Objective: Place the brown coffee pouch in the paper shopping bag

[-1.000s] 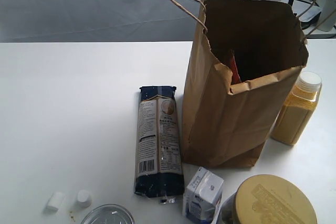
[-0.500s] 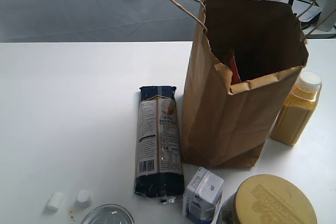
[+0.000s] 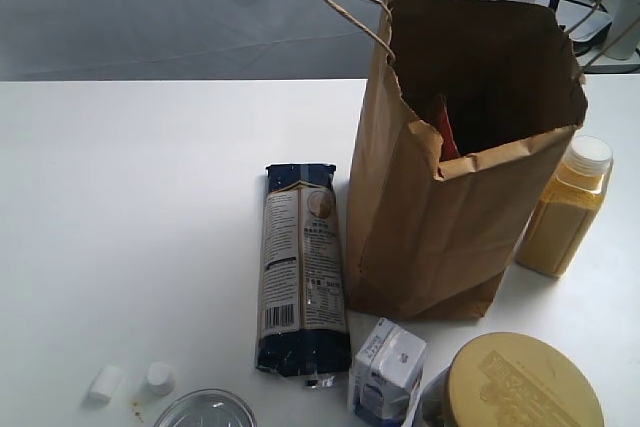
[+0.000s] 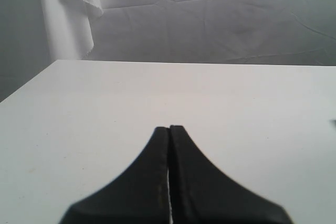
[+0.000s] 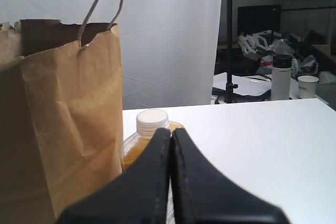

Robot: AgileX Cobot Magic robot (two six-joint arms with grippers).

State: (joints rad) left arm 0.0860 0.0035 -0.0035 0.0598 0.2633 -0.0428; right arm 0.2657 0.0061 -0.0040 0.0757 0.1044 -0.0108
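Observation:
The paper shopping bag point(image 3: 430, 227) stands upright at the centre right of the table, mouth open, cord handle point(image 3: 345, 7) sticking up. Inside its mouth shows an orange-red sliver point(image 3: 446, 135), the label of the brown coffee pouch; the rest of the pouch is hidden by the bag wall. Neither gripper shows in the exterior view. My left gripper point(image 4: 169, 128) is shut on nothing, over bare white table. My right gripper point(image 5: 171, 130) is also shut and empty, beside the bag point(image 5: 58, 119) and apart from it.
A dark-blue noodle packet point(image 3: 302, 267) lies left of the bag. A yellow bottle point(image 3: 565, 212) stands to its right, also in the right wrist view point(image 5: 151, 121). Near the front edge are a small carton point(image 3: 388, 367), a wooden-lidded jar point(image 3: 520, 382), a glass rim point(image 3: 205, 409) and two white caps point(image 3: 105, 384).

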